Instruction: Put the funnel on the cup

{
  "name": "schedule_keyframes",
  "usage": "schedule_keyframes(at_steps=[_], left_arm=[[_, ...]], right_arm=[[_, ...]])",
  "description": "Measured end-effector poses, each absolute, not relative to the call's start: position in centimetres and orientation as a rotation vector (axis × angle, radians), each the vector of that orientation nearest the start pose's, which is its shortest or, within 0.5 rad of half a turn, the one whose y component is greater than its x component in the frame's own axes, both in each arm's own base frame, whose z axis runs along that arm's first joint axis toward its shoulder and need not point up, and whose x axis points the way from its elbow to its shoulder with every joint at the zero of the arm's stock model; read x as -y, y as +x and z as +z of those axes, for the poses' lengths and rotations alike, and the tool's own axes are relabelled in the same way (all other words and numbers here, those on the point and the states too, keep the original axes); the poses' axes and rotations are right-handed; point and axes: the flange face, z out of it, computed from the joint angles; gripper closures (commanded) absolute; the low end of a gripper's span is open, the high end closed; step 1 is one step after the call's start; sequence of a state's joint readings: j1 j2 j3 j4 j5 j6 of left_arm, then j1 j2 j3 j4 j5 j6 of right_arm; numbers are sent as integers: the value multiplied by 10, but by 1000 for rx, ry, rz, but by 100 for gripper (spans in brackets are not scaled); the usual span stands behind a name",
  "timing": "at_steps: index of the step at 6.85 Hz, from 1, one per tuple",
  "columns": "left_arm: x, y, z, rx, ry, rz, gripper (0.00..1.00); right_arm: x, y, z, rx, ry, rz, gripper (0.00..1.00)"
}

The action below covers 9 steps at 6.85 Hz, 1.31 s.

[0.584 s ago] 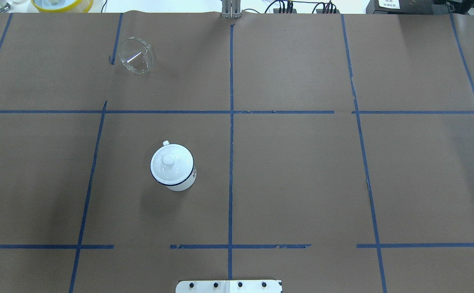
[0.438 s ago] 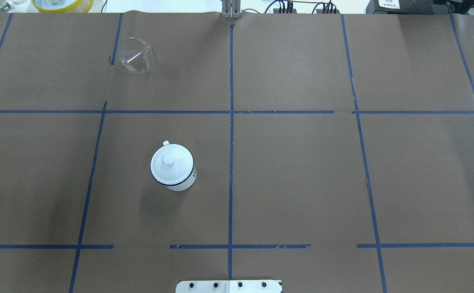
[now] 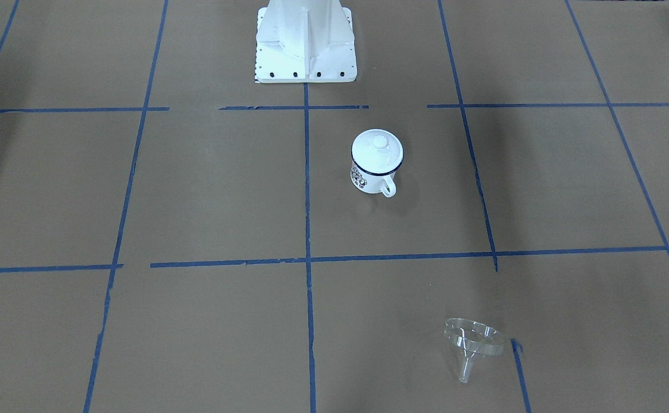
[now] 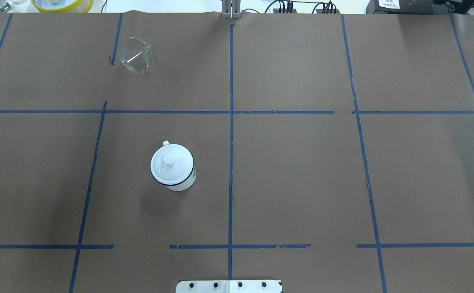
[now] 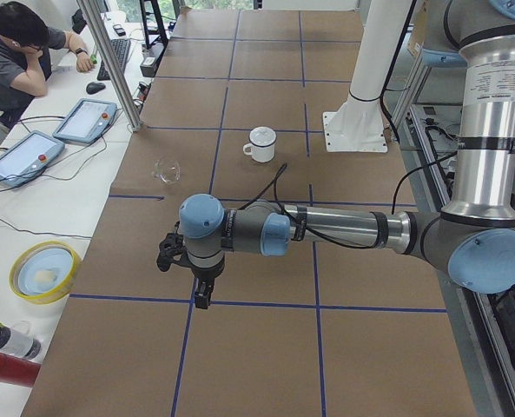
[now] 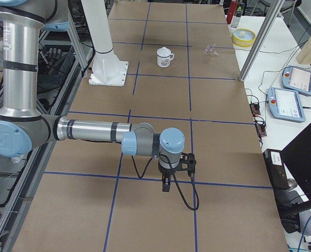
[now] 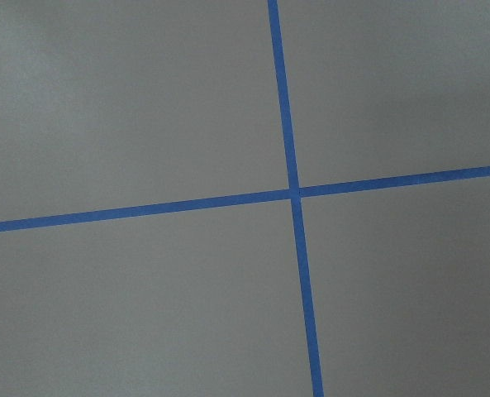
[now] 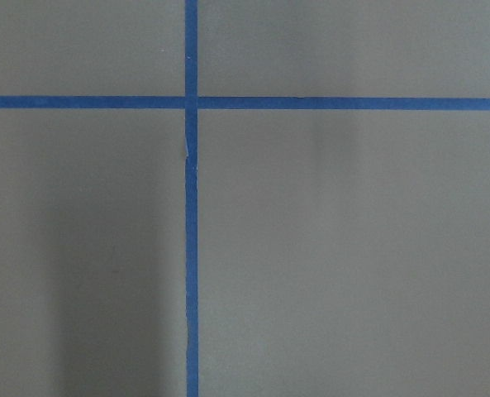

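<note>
The cup is a white enamel mug with a dark blue rim, standing left of the table's middle, with a round white lid with a knob on top. It also shows in the front-facing view. The clear funnel lies tilted on the table at the far left; it also shows in the front-facing view. My left gripper shows only in the exterior left view and my right gripper only in the exterior right view, both far from the cup and funnel. They are both open.
Brown paper with blue tape lines covers the table. The white robot base stands at the near edge. A yellow-rimmed bowl sits beyond the far left edge. An operator sits at a side table with tablets.
</note>
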State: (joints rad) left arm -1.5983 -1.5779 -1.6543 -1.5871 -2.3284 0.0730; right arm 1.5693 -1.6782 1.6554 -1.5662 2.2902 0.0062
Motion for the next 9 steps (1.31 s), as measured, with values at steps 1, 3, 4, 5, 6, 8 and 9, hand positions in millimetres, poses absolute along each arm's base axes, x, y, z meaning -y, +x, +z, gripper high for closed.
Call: schedule_keyframes(at_steps=[1, 3, 4, 5, 6, 8, 9], left_arm=[[503, -77, 596, -747, 169, 95, 0], [531, -76, 548, -740, 257, 110, 0], [546, -76, 524, -749, 301, 53, 0], [553, -74, 504, -779, 334, -63, 0], [558, -54, 482, -835, 366, -157, 0], [554, 50, 437, -962, 333, -173, 0], [545, 101, 408, -1010, 280, -197, 0]], right_arm=[[445, 67, 671, 719, -20, 11, 0], [445, 67, 671, 719, -20, 11, 0], [445, 67, 671, 719, -20, 11, 0], [445, 67, 671, 719, -20, 11, 0], [445, 67, 671, 719, -20, 11, 0], [445, 67, 670, 719, -19, 11, 0], [445, 67, 670, 719, -19, 11, 0]])
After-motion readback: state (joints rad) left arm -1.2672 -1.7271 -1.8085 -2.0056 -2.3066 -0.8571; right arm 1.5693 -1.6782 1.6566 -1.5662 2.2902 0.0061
